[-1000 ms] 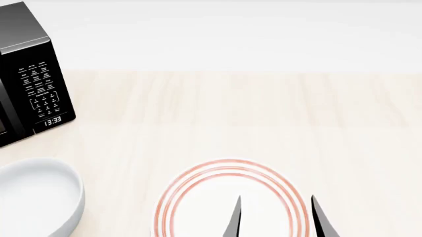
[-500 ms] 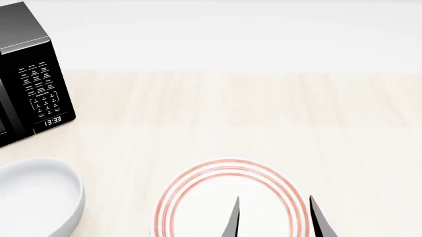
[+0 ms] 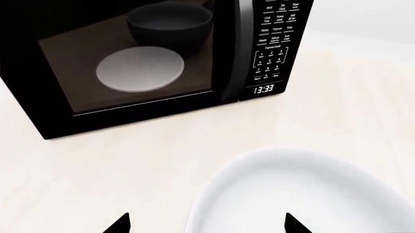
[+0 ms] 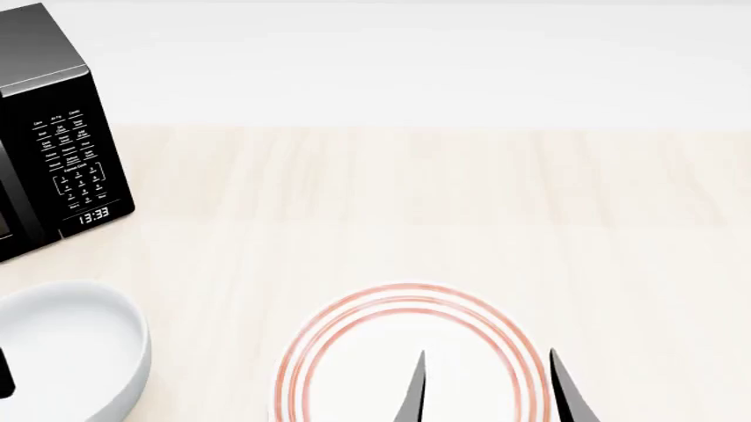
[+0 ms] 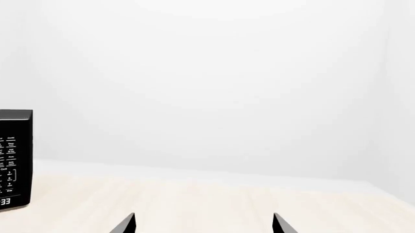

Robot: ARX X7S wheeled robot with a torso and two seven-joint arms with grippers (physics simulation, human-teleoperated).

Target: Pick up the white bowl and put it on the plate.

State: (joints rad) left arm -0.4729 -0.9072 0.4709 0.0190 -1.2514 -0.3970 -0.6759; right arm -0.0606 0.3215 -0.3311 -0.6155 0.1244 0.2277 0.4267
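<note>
The white bowl point(image 4: 65, 352) sits at the near left of the table, deep and glossy. In the left wrist view the bowl point(image 3: 304, 194) fills the lower area. My left gripper point(image 3: 207, 227) is open, and the bowl's left rim lies between its two dark fingertips. In the head view only a dark sliver of the left gripper point(image 4: 5, 374) shows at the frame's edge beside the bowl. The plate point(image 4: 352, 321), flat with red rings, lies to the bowl's right. My right gripper point(image 4: 487, 391) hangs open over the plate's right half; in its own view the right gripper point(image 5: 204, 224) holds nothing.
A black microwave point(image 4: 47, 132) stands at the back left, behind the bowl. Through its door show a pale dish point(image 3: 139, 68) and a dark bowl point(image 3: 170, 22). The light wooden table point(image 4: 411, 202) runs back to a white wall.
A dark part of the left gripper has come into the head view at the left edge, over the bowl. The right fingertips have edged slightly left. Bowl and plate have not moved.
</note>
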